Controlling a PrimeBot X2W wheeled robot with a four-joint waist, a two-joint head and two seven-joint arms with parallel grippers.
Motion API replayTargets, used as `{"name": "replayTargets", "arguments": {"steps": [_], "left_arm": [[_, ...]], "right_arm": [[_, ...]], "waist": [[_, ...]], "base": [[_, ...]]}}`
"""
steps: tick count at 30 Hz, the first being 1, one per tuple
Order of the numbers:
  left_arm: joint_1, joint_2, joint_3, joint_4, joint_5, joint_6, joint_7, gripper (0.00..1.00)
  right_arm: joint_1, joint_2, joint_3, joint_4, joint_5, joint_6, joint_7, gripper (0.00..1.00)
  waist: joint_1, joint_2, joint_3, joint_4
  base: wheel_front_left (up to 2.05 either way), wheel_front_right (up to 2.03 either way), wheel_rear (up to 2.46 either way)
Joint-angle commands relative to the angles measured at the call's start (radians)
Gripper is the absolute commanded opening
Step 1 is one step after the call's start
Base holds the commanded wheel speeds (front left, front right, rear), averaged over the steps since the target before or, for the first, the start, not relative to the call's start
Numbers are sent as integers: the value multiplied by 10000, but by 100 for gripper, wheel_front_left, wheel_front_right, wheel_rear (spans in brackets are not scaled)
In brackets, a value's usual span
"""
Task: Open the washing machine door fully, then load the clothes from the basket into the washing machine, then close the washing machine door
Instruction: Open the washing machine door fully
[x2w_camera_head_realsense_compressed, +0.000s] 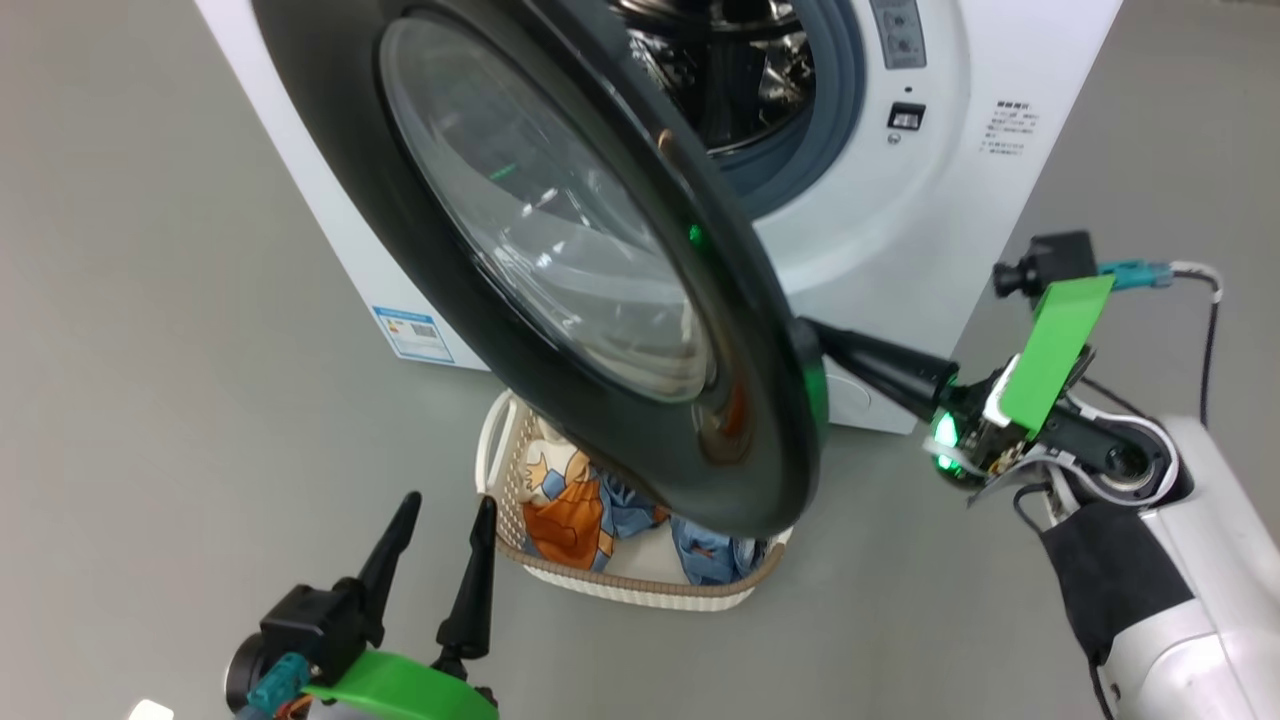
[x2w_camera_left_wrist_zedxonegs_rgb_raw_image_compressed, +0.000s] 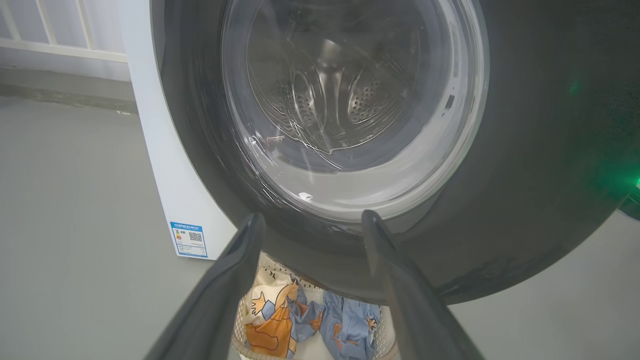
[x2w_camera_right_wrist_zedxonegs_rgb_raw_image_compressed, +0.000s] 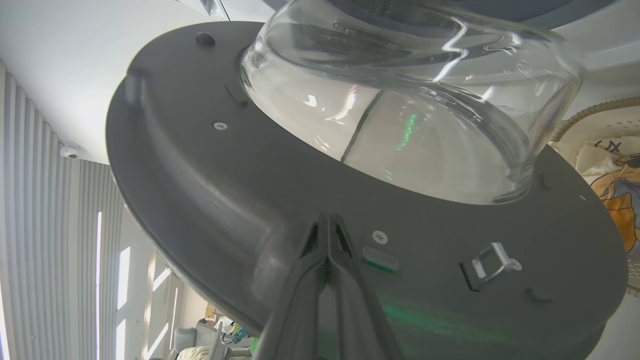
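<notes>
1. So, head view first: the right tool (x2w_camera_head_realsense_compressed: 825, 342) has its two fingers pinched together with nothing between them, tips tucked behind the free edge of the washing machine door (x2w_camera_head_realsense_compressed: 560, 280). That door hangs partway open, slanting across the front of the washing machine (x2w_camera_head_realsense_compressed: 900, 230), with its hinge side at the far end from that tool. The left tool (x2w_camera_head_realsense_compressed: 448, 500) is spread wide and empty. Just beyond its tips sits the basket (x2w_camera_head_realsense_compressed: 640, 590) with the clothes (x2w_camera_head_realsense_compressed: 570, 510) inside, half under the door's lower rim.
2. Left wrist view: the basket is dead ahead, low between the open fingers, with the black rim hanging right above it. You can see the drum (x2w_camera_left_wrist_zedxonegs_rgb_raw_image_compressed: 330, 90) through the glass. I'd say the left arm is the nearer one for the clothes, but the door blocks the way in from above.
3. Right wrist view: the closed tips press on the door's grey inner face, with the latch hook (x2w_camera_right_wrist_zedxonegs_rgb_raw_image_compressed: 487, 260) off to their right. My read is that the door has to be pushed away from those tips, swinging around its hinge until the rim clears the basket. Smooth plastic, so the tips could slide.
4. Surroundings: plain grey floor (x2w_camera_head_realsense_compressed: 150, 400), no bench, and a pale slatted wall (x2w_camera_right_wrist_zedxonegs_rgb_raw_image_compressed: 50, 200) behind.
</notes>
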Motion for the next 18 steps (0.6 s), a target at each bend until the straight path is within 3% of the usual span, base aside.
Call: {"name": "replayTargets", "arguments": {"steps": [1,18], "left_arm": [[-40,135,342,-224,115,-27,-65,100],[191,135,379,-302,121,-27,-65,100]], "right_arm": [[70,199,197,-368,17,16,112,0],[857,996,930,-1139,-129,16,420,0]], "waist": [[0,0,-122,64],[0,0,-422,423]], "base": [[0,0,0],[0,0,0]]}}
